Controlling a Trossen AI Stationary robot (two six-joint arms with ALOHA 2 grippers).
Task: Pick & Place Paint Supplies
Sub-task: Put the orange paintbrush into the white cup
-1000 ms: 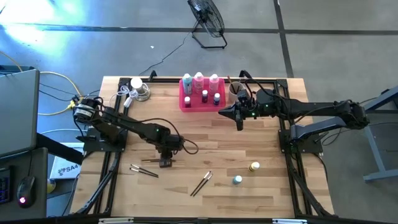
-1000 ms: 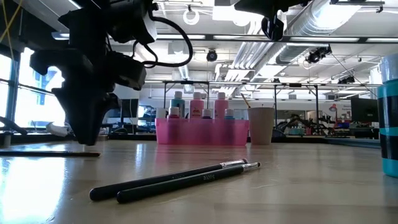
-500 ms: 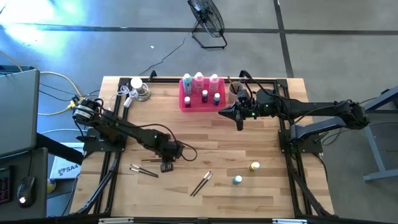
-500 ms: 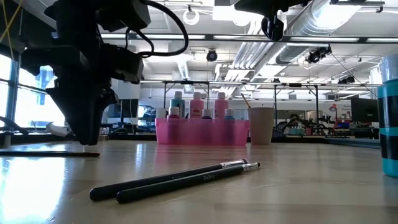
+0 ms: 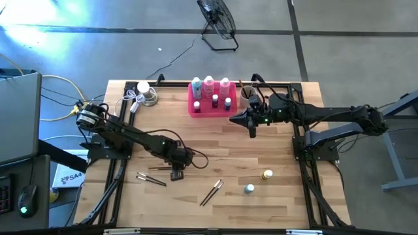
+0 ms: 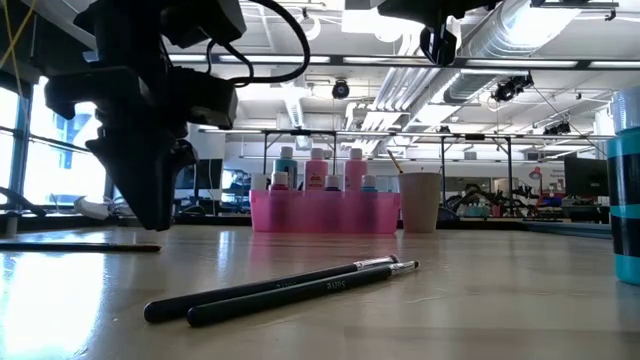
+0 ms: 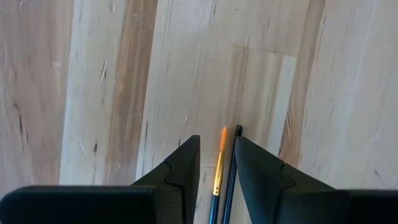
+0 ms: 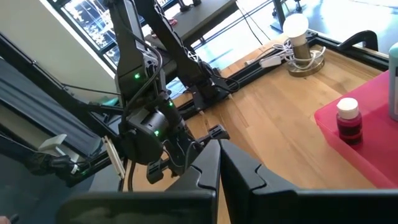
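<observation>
The left arm (image 5: 130, 135) reaches low across the table (image 5: 274, 202), its gripper (image 7: 217, 163) part open above two brushes (image 7: 219, 167). The right gripper (image 5: 253, 130), shut and empty, hangs beside the tray (image 5: 196, 109) of bottles (image 5: 209, 85). Two brushes (image 5: 211, 192) and two tiny bottles (image 5: 258, 182) lie apart on open wood.

An industrial lab hall: exposed ceiling ducts (image 6: 560, 40), concrete floor (image 5: 339, 52), floor fan (image 5: 219, 19), wooden workbench (image 5: 215, 156).
</observation>
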